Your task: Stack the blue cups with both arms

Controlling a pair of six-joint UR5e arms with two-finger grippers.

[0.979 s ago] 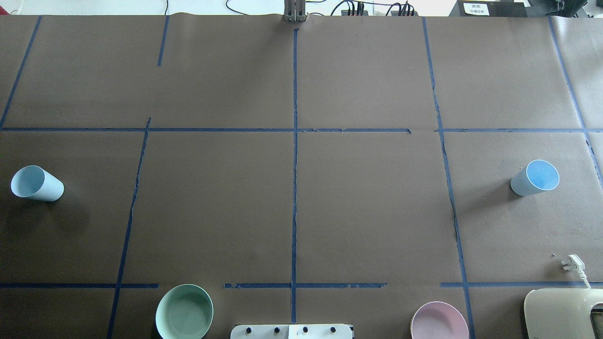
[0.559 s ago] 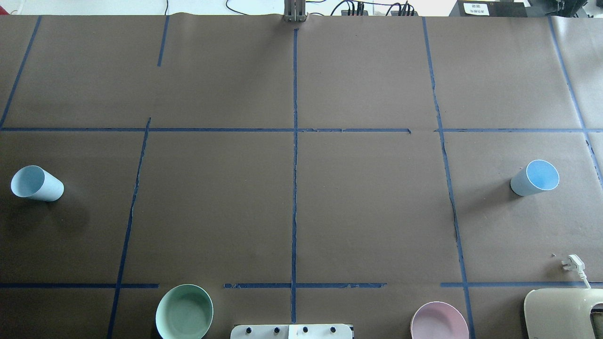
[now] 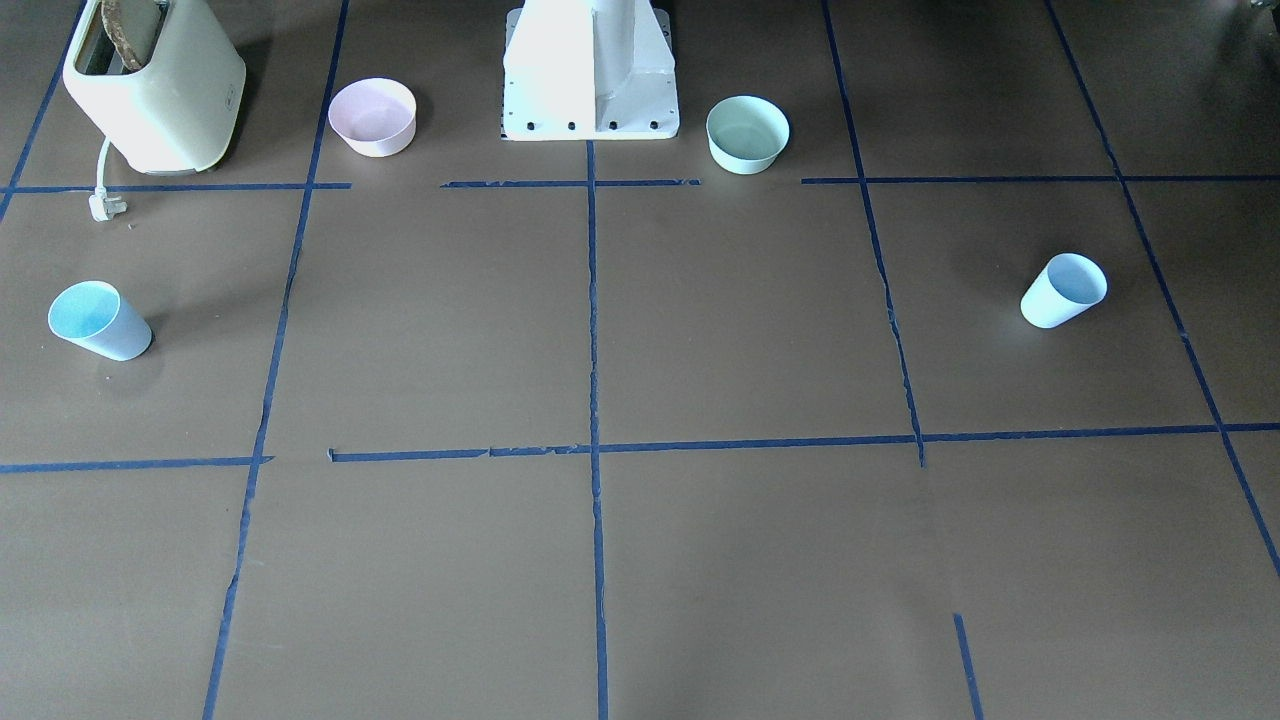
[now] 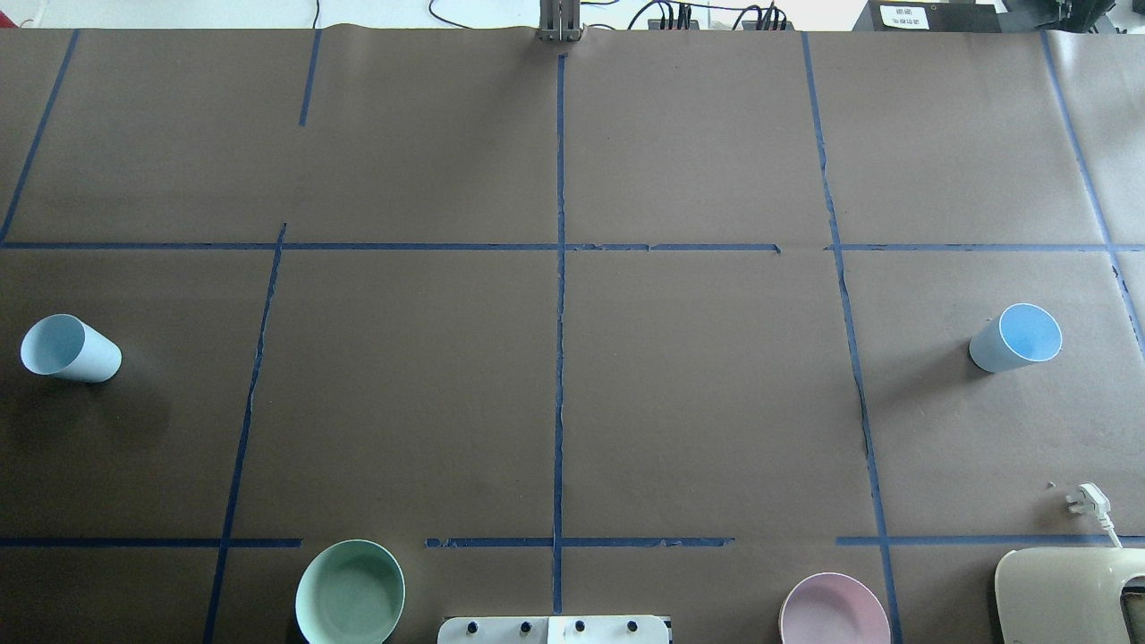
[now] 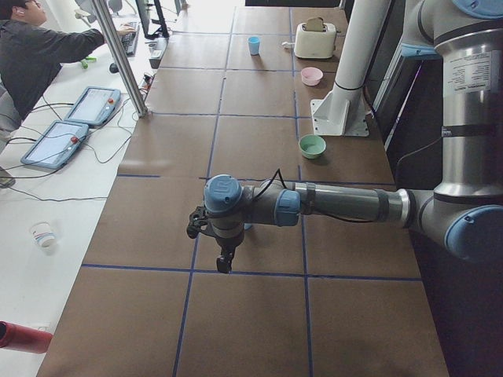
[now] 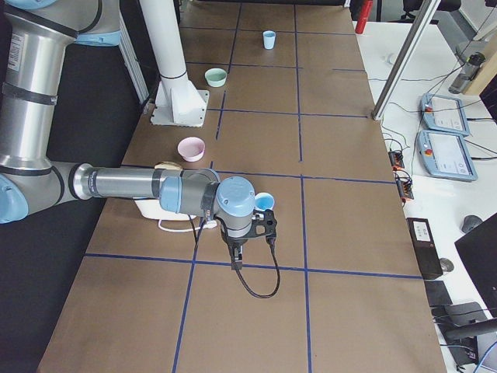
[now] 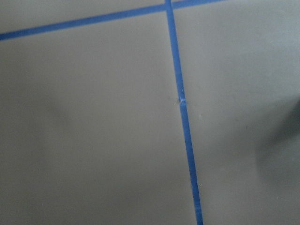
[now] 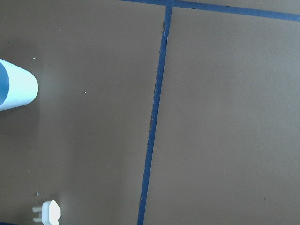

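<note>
Two pale-blue cups stand upright on the brown table, far apart. One cup (image 4: 70,349) is at the left edge and also shows in the front view (image 3: 1062,290). The other cup (image 4: 1015,338) is at the right and shows in the front view (image 3: 98,320) and at the right wrist view's left edge (image 8: 16,89). My left gripper (image 5: 225,265) hangs over the table close to the left cup. My right gripper (image 6: 236,263) hangs beside the right cup (image 6: 265,201). Both grippers show only in the side views, so I cannot tell whether they are open or shut.
A mint-green bowl (image 4: 350,592) and a pink bowl (image 4: 834,613) sit on either side of the white pedestal base (image 4: 553,630). A cream toaster (image 4: 1069,595) with its white plug (image 4: 1087,501) is at the near right. An operator (image 5: 39,47) sits across the table.
</note>
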